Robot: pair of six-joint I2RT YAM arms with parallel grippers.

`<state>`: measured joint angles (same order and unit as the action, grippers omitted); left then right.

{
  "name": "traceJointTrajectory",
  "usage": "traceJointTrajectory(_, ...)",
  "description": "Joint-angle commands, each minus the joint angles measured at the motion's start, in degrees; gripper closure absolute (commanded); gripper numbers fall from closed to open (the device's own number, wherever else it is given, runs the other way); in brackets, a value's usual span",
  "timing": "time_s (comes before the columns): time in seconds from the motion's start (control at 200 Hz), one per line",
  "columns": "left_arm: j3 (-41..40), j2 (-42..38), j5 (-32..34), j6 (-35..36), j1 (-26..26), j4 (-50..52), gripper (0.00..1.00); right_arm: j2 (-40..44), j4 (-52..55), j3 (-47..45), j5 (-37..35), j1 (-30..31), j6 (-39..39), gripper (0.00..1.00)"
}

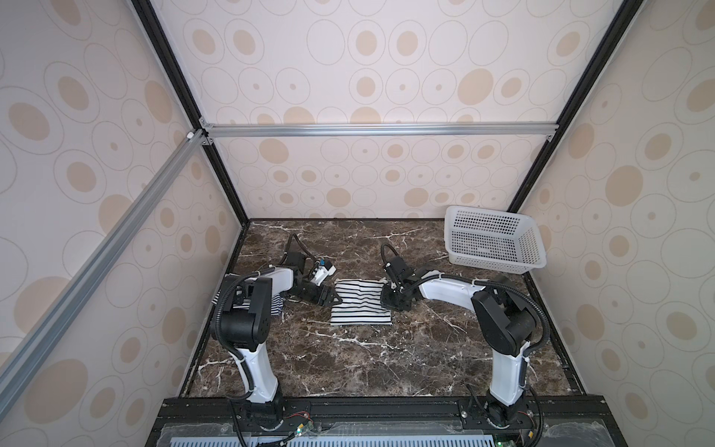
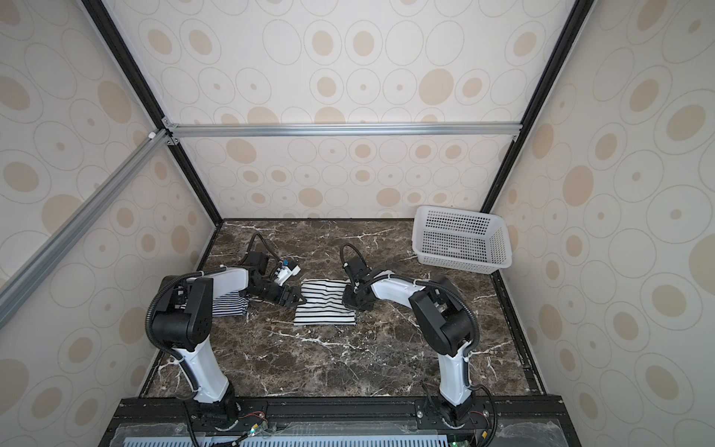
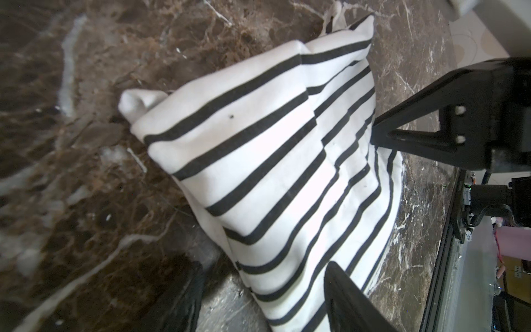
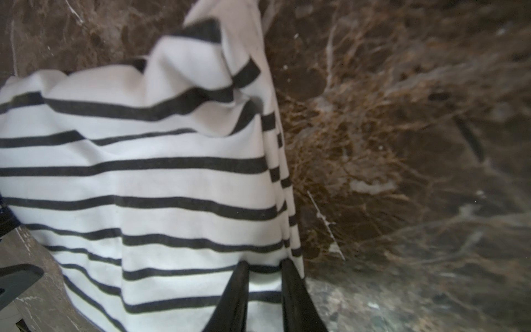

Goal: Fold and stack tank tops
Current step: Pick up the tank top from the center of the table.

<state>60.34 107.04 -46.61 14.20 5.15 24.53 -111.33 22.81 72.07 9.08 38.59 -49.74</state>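
The soft white tank top with wide black stripes (image 1: pixel 361 302) lies folded into a bumpy square in the middle of the shiny brown stone bench (image 1: pixel 367 360). The tank top with thin close stripes (image 1: pixel 274 305) lies by the left wall, partly under the left arm. The black left claw (image 3: pixel 352 201) is spread wide at the left edge of the wide-striped cloth and holds nothing, the right claw (image 4: pixel 264 267) is narrow and pinches that cloth's right edge, and a white plastic basket (image 1: pixel 491 240) full of little holes sits in the far right corner.
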Motion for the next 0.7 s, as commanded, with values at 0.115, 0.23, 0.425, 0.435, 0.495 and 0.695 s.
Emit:
traceJointTrajectory(0.115,-0.83,3.32,3.58,1.1,-0.13,2.1,0.33,-0.84,-3.09,-3.92,0.17,3.02,-5.63,0.77)
traceJointTrajectory(0.23,-0.49,4.28,3.85,0.79,-0.06,2.01,0.33,-0.69,-3.85,-3.6,0.34,3.85,-6.8,0.77)
traceJointTrajectory(0.425,0.0,5.35,3.6,0.46,-0.08,1.91,0.37,-1.17,-5.07,-3.78,0.5,4.67,-8.39,0.77)
traceJointTrajectory(0.435,0.03,5.36,3.49,0.48,-0.08,1.96,0.38,-1.15,-5.17,-3.78,0.5,4.7,-8.48,0.77)
traceJointTrajectory(0.495,0.29,5.67,2.91,0.57,-0.08,2.01,0.41,-1.23,-5.71,-3.91,0.41,5.02,-8.91,0.78)
traceJointTrajectory(0.695,2.21,7.88,1.8,0.57,-0.07,3.2,0.55,-1.54,-6.97,-4.48,0.15,5.79,-10.37,0.78)
